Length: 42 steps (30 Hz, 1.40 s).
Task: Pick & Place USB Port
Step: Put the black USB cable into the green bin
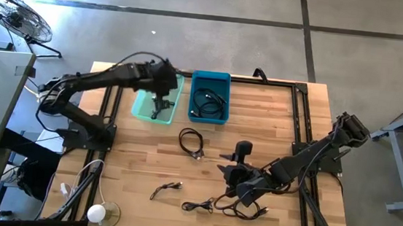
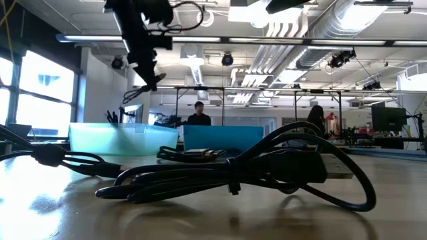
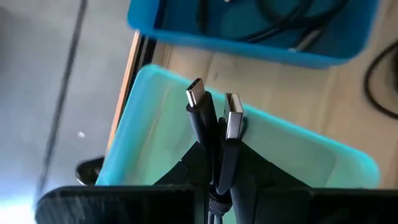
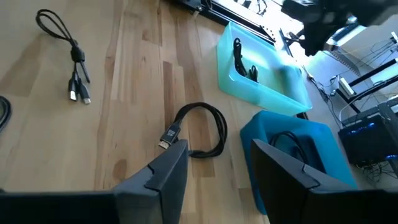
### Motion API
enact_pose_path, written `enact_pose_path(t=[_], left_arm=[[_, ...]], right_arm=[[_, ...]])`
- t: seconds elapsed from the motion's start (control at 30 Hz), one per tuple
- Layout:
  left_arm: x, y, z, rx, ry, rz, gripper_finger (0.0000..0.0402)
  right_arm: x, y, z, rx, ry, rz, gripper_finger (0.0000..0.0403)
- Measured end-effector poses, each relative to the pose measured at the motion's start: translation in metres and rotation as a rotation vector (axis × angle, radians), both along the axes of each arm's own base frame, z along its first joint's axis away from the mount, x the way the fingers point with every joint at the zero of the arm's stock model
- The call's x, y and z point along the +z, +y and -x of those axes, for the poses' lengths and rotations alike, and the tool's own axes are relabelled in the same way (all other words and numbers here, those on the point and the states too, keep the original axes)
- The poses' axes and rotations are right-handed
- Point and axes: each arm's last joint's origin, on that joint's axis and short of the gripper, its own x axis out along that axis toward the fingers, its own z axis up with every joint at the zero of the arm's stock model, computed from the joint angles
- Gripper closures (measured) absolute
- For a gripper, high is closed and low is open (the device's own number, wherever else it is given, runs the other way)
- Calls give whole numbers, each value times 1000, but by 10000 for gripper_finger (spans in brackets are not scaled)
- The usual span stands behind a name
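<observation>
My left gripper (image 1: 161,93) hangs over the pale turquoise bin (image 1: 143,106) at the table's far side, shut on a black USB cable (image 1: 159,109). In the left wrist view its two plugs (image 3: 199,98) stick out past the fingers, above the bin's floor (image 3: 292,152). The low view shows that gripper (image 2: 142,57) high above the bin with the cable end (image 2: 155,80) dangling. My right gripper (image 1: 228,163) is open and holds nothing, high over the wood near the table's right half. In its own view a coiled black cable (image 4: 200,127) lies flat just beyond the gripper (image 4: 217,177). My left gripper pinches the black cable between its two fingers (image 3: 249,168), just behind the two plugs (image 3: 231,121), with both strands side by side. It comes from above. The cable is lifted clear, its plug ends reaching past the fingertips over the turquoise bin.
A blue bin (image 1: 212,77) holding cables stands right of the turquoise one. Loose cables lie on the wood: a coil (image 1: 191,142), a small one (image 1: 167,189) and a tangle (image 1: 241,206) under the right arm. Black frame rails (image 1: 299,121) edge the table.
</observation>
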Motion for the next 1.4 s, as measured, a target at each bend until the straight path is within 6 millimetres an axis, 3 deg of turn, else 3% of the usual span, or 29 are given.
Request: enact_pose_path(t=[0.23,0.57,0.97,1.1,1.2,1.4], left_arm=[[-26,34,8,102,113,96,374],[-75,59,-7,43,245,207,374],[-81,60,-9,39,289,191,250],[-78,51,-12,-4,300,199,228],[-60,37,-16,-77,276,226,220],[-7,-25,-19,-214,225,257,218]], right_arm=[[-1,1,1,27,25,-21,247],[-3,1,1,40,44,-64,247],[-7,1,2,35,49,-55,247],[-15,-1,4,34,66,-44,247],[-21,-2,6,31,81,-31,247],[-25,-3,7,26,84,-15,249]])
